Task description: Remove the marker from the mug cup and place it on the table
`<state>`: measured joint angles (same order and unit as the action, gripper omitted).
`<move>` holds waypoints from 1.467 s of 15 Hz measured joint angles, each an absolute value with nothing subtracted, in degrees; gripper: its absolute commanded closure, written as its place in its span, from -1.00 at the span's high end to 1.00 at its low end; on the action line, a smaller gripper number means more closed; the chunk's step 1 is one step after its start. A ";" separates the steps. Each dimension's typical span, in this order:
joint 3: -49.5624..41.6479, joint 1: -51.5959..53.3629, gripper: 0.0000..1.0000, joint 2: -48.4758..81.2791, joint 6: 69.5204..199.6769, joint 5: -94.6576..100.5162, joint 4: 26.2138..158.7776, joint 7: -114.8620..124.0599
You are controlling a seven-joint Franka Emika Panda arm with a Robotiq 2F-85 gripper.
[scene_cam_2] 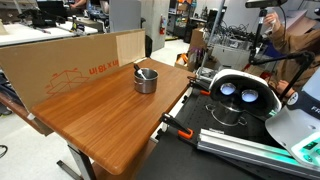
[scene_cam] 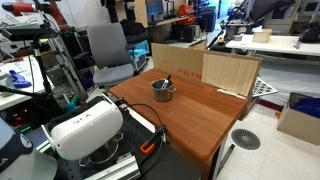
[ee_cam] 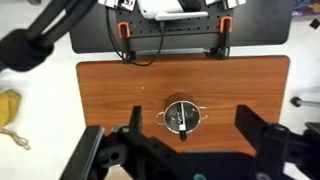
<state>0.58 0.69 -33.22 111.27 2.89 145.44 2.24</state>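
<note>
The grey metallic mug cup (ee_cam: 181, 117) stands upright on the reddish-brown table (ee_cam: 110, 90), near its middle in the wrist view. The marker (ee_cam: 182, 124) leans inside it, its dark end sticking out over the rim. Both exterior views also show the mug (scene_cam: 163, 90) (scene_cam_2: 146, 80) with the marker (scene_cam: 166, 80) (scene_cam_2: 141, 69) poking up from it. My gripper (ee_cam: 189, 113) is open wide and empty. It hangs well above the mug, one finger to each side of it. The gripper is out of view in the second exterior view.
A pale plywood board (scene_cam: 230, 72) and a cardboard box (scene_cam: 175, 57) stand along one table edge. A large white rounded device (scene_cam: 85, 128) (scene_cam_2: 240, 95) sits by the opposite edge, where orange clamps (ee_cam: 124, 30) (ee_cam: 226, 27) grip the table. A yellow object (ee_cam: 8, 110) lies off the table.
</note>
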 measured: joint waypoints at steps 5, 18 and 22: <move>0.61 0.69 1.00 -28.62 115.33 2.90 144.36 4.11; 1.67 0.70 1.00 -11.72 122.16 3.02 138.04 6.90; 2.57 0.80 1.00 -5.36 125.35 3.92 135.38 9.28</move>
